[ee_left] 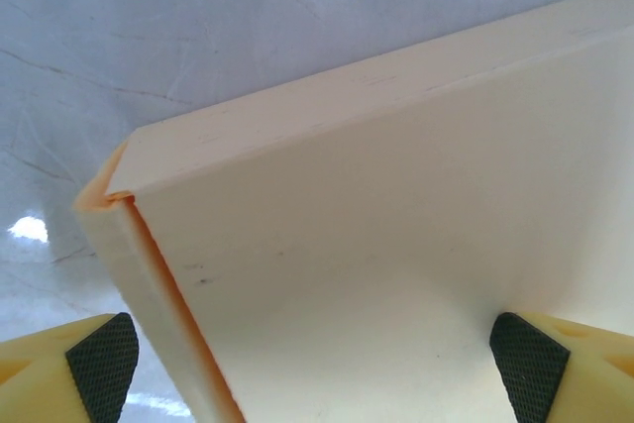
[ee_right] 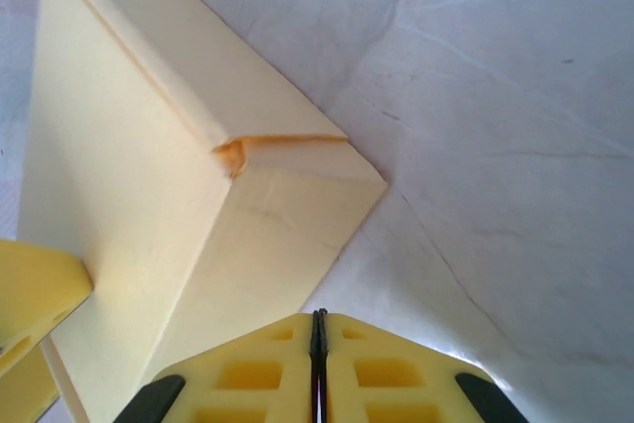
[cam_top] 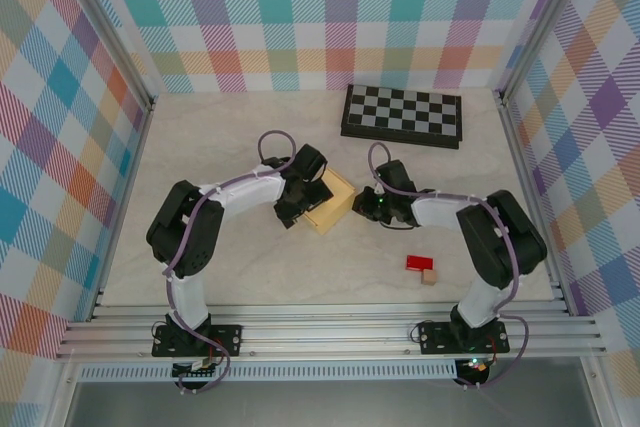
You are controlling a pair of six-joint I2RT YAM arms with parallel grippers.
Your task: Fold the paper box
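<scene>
item: paper box (cam_top: 335,209), pale yellow-orange cardboard, standing as a closed rectangular box near the middle of the table (cam_top: 250,267), between the two arms.
left pincer (cam_top: 305,202): spread wide at the box's left side. in the left wrist view its black pads (ee_left: 99,364) straddle one corner of the box (ee_left: 396,245), and the left pad stands clear of the box edge.
right pincer (cam_top: 362,205): fingers pressed together, holding nothing, just beside the box's right corner (ee_right: 149,195). whether it touches cannot be told.
other: checkerboard (cam_top: 402,115) at the far side; red block (cam_top: 418,263) and tan block (cam_top: 430,276) touching, near the right arm.
</scene>
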